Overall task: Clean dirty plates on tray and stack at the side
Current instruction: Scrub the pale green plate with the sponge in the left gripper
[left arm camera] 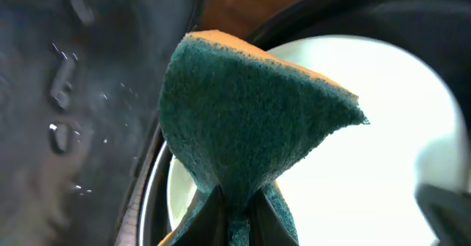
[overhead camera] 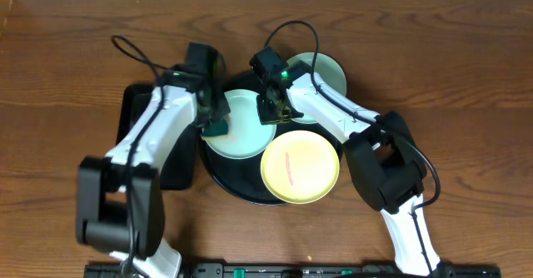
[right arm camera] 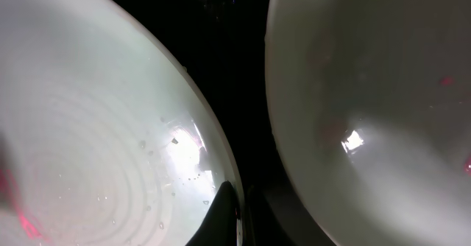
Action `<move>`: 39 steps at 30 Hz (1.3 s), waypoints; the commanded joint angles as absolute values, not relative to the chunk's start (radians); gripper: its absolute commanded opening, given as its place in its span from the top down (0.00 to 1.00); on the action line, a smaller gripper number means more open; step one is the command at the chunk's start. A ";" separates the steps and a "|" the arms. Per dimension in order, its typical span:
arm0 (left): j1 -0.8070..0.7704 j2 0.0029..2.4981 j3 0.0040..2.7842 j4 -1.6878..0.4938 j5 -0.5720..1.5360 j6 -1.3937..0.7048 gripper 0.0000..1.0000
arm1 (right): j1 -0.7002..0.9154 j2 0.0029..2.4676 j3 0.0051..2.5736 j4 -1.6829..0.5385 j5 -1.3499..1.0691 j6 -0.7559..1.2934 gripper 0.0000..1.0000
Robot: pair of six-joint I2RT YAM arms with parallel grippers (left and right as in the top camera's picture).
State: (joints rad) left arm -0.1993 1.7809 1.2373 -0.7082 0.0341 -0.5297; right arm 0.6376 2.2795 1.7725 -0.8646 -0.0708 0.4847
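Note:
The round black tray [overhead camera: 226, 181] holds three plates. A mint-blue plate [overhead camera: 246, 120] lies at its left, a second mint-blue plate [overhead camera: 321, 74] at the back right, and a yellow plate [overhead camera: 300, 166] with a red streak at the front. My left gripper [overhead camera: 218, 126] is shut on a green sponge [left arm camera: 250, 121], held at the left plate's [left arm camera: 383, 157] left edge. My right gripper [overhead camera: 271, 111] is shut on that plate's right rim; the right wrist view shows the rim [right arm camera: 96, 128] between the fingers [right arm camera: 237, 216]. Another pale plate [right arm camera: 368, 91] lies beside it.
A rectangular black tray [overhead camera: 137, 111] lies left of the round tray, partly under my left arm; it also shows in the left wrist view [left arm camera: 73, 91]. The wooden table [overhead camera: 466, 86] surrounds both. The round tray's raised rim [left arm camera: 147, 194] runs below the sponge.

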 commanded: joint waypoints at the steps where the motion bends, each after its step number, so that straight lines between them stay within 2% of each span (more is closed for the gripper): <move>1: -0.223 1.824 1.232 -0.709 -0.011 -0.601 0.93 | 0.643 2.336 1.770 -0.854 -0.034 0.463 0.99; 13: -0.344 1.858 1.232 -0.693 -0.008 -0.611 0.93 | 0.643 2.336 1.770 -0.852 -0.034 0.463 0.98; 19: -0.328 1.858 1.232 -0.665 -0.014 -0.607 0.93 | 0.643 2.336 1.770 -0.852 -0.034 0.463 0.99; 25: -0.299 1.858 1.232 -0.669 -0.238 -0.609 0.93 | 0.643 2.336 1.770 -0.852 -0.034 0.463 0.98; 28: -0.298 1.858 1.232 -0.695 -0.257 -0.616 0.92 | 0.643 2.336 1.770 -0.852 -0.034 0.463 0.98; 31: -0.304 1.858 1.232 -0.701 -0.159 -0.599 0.93 | 0.643 2.336 1.770 -0.852 -0.034 0.463 0.98; 37: -0.304 1.858 1.232 -0.656 0.268 -0.429 0.92 | 0.643 2.336 1.770 -0.852 -0.034 0.463 0.99; 39: -0.304 1.858 1.232 -0.645 0.303 -0.419 0.93 | 0.643 2.336 1.770 -0.852 -0.034 0.463 0.99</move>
